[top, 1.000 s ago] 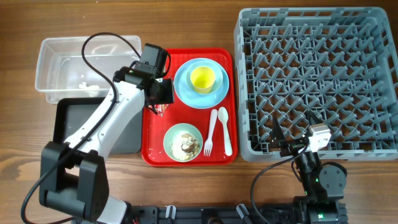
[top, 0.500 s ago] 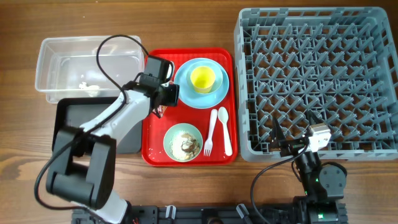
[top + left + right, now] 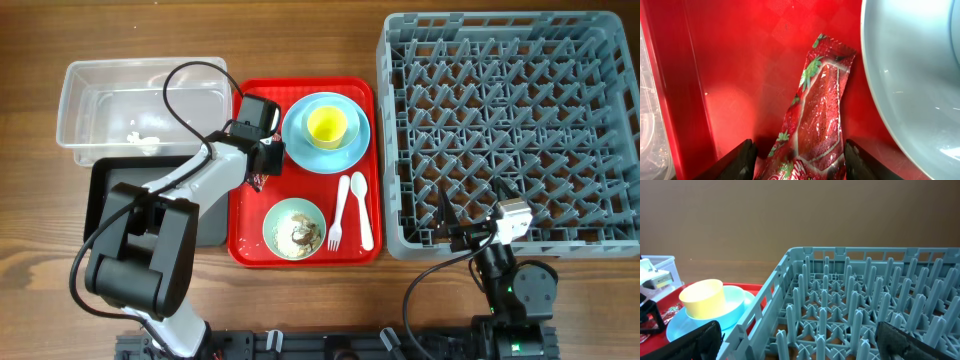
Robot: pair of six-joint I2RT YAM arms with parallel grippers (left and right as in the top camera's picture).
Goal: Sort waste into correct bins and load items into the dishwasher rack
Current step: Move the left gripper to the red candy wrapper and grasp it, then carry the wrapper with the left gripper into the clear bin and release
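Note:
The red snack wrapper (image 3: 816, 117) lies flat on the red tray (image 3: 305, 255), just left of the light-blue plate (image 3: 345, 150). My left gripper (image 3: 800, 165) is open, with one finger on each side of the wrapper's near end; in the overhead view it (image 3: 263, 160) covers most of the wrapper. The yellow cup (image 3: 326, 124) stands on the plate. The mint-green bowl (image 3: 295, 228) holds rice and brown bits. The white fork (image 3: 338, 212) and spoon (image 3: 362, 212) lie beside it. My right gripper (image 3: 800, 345) is open and empty at the front edge of the grey rack (image 3: 510, 130).
The clear tub (image 3: 100, 95) at the far left holds a small white scrap (image 3: 142, 140). The black tray (image 3: 105, 195) lies in front of the tub, under my left arm. The plate's rim (image 3: 900, 90) is close on the right of the wrapper.
My left gripper has moved a little right and down onto the wrapper, and the arm has swung in over the black tray. The right arm has not moved.

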